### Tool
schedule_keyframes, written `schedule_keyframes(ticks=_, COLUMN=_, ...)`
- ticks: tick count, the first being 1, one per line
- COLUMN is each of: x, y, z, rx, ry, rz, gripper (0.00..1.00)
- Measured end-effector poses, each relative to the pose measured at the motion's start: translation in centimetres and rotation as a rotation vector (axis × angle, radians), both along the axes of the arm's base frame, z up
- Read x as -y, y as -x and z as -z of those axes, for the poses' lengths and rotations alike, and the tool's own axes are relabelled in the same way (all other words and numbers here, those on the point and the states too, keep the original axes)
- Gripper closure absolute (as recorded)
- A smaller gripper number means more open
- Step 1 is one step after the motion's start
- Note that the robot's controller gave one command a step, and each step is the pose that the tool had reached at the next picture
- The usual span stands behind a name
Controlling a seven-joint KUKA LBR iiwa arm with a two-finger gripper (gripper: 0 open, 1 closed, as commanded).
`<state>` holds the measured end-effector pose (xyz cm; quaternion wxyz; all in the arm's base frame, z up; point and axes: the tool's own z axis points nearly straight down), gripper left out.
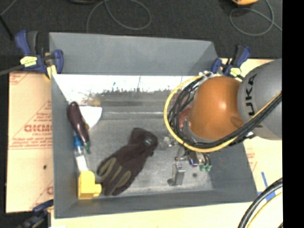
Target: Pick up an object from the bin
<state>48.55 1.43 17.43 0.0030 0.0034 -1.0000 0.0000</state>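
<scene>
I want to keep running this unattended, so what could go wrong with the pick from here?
1. The hand hangs over bare floor of the bin, just right of the dark glove. Going straight down, it would likely grab nothing or hit metal.
2. The glove looks limp, so it could slip or sag if pinched at an edge.
3. The yellow block lies against the glove's end. Lifting the glove might drag it along.

I see a dark brown glove [126,163] lying flat mid-floor in the bin [133,56], slanting from centre toward the near-left, with pale olive patches on its near-left end. Along the left wall lies a tool [77,120] with a dark maroon handle, its green tip pointing nearward. A yellow block [88,186] sits in the near-left corner, just beside the glove.
</scene>
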Motion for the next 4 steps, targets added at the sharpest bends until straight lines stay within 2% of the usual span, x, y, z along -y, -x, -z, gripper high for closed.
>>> schedule_keyframes(ticks=1, x=0.0, y=-0.2, z=-0.4, rx=0.008, ry=0.0, rz=0.0, gripper=0.0)
schedule_keyframes(ticks=2, x=-1.5, y=-1.7, z=2.3, rx=0.011, ry=0.0, rz=0.09, gripper=0.0)
schedule_keyframes(ticks=3, x=-3.5, y=-1.7, z=6.2, rx=0.01, ry=0.0, rz=0.063, gripper=0.0)
schedule_keyframes(ticks=4, x=-4.2, y=-2.9, z=8.2, rx=0.007, ry=0.001, rz=-0.1, gripper=0.0)
